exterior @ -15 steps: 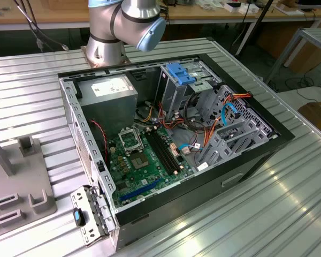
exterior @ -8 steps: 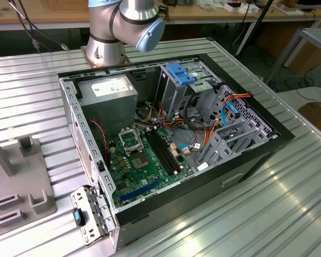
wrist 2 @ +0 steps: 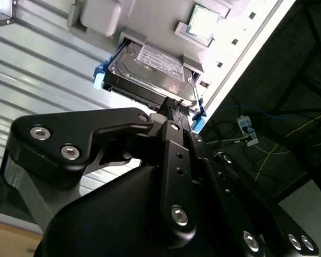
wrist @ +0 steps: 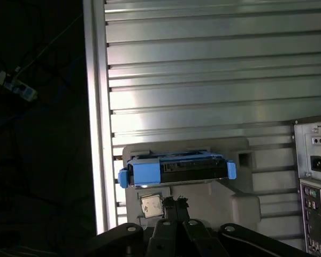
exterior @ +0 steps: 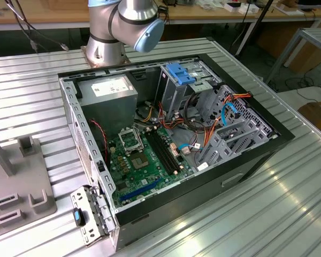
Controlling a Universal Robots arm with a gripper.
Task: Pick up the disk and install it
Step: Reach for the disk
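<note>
Ribbed metal table (exterior: 289, 214) carries an open computer case (exterior: 203, 134), with the base of the arm (exterior: 123, 27) mounted behind it in the exterior view. Inside the case we see a green motherboard (exterior: 144, 160) and a blue-topped drive cage (exterior: 179, 80).

In both wrist views we locate the disk (wrist: 176, 170) (wrist 2: 150, 67) outside the case. It stands upright on its edge in a grey moulded holder (wrist: 241, 201) that rests on the table close to the table's edge. Its blue carrier frame (wrist: 144, 172) runs along the sides, and the labelled metal face is visible in the second wrist view. A small square silver chip (wrist: 151, 205) sits in the same holder just beside the disk. The rear panel of the case (wrist: 313, 176) stands near the holder in the first wrist view.

The gripper (wrist: 175, 203) (wrist 2: 175, 105) hangs over the holder, near the disk's edge. We read its fingertips as drawn close together, with nothing between them. We cannot tell whether they touch the disk.
</note>
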